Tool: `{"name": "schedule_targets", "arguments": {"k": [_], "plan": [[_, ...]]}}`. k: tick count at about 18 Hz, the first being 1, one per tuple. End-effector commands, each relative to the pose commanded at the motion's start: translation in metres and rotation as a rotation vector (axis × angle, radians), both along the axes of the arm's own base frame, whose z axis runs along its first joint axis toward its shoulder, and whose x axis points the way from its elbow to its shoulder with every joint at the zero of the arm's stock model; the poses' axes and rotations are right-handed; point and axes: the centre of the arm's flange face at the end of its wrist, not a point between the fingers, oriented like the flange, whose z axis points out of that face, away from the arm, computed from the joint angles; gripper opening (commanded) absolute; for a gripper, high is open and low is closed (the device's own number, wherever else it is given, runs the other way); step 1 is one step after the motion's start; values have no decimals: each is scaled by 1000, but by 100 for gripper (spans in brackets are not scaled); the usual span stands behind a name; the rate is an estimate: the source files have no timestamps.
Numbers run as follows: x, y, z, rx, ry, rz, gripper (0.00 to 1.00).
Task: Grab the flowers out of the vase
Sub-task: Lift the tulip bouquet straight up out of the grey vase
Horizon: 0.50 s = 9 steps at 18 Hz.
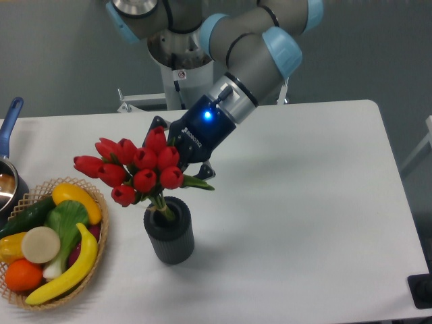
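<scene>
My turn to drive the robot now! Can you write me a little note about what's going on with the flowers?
Gripper: shut on the bunch of red tulips with green stems, gripping behind the blooms.
Tulips: lifted and tilted left, the stem ends apparently in the mouth of the dark grey ribbed vase, which stands upright on the white table beside the wicker fruit basket.
Done: grasp made, lift under way.
Left: raise the stems clear of the vase.
</scene>
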Motion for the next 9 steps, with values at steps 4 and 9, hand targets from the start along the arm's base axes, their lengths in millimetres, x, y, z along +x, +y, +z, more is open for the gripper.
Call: {"name": "schedule_targets", "arguments": {"k": [4,9], "plan": [[3,-2,25,15,-11,13,44],[-7,-3,73,28,-29,65,44]]}}
